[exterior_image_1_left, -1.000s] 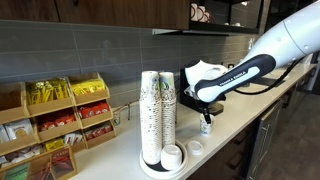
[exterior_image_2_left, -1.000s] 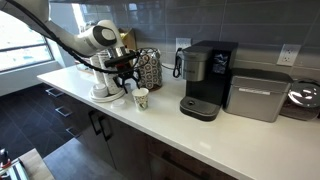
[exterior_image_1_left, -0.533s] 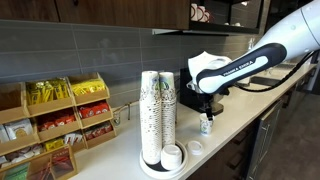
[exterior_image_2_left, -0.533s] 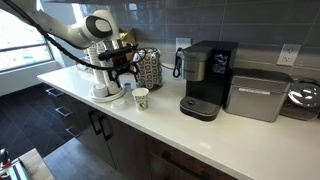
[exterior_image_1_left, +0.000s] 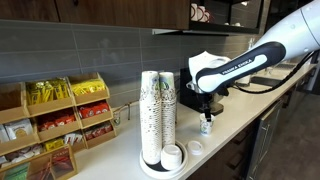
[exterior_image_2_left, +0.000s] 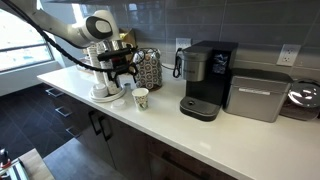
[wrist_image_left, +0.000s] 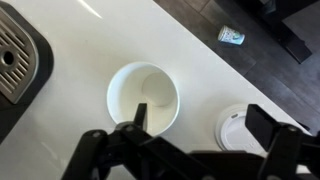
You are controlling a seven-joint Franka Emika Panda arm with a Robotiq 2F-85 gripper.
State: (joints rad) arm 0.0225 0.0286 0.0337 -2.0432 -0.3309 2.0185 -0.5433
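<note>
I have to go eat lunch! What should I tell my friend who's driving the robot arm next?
The claw is open and empty, hovering over the paper cup.
Things: cup upright on the counter, looks empty; a loose lid lies beside it; coffee machine farther along.
Done: cup stands free of the claw.
Left: cup has no lid and nothing in it.

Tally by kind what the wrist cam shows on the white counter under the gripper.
open white paper cup: 1
white round plastic lid: 1
dark perforated drip tray: 1 (only partly in view at the picture's edge)
Total: 3
</note>
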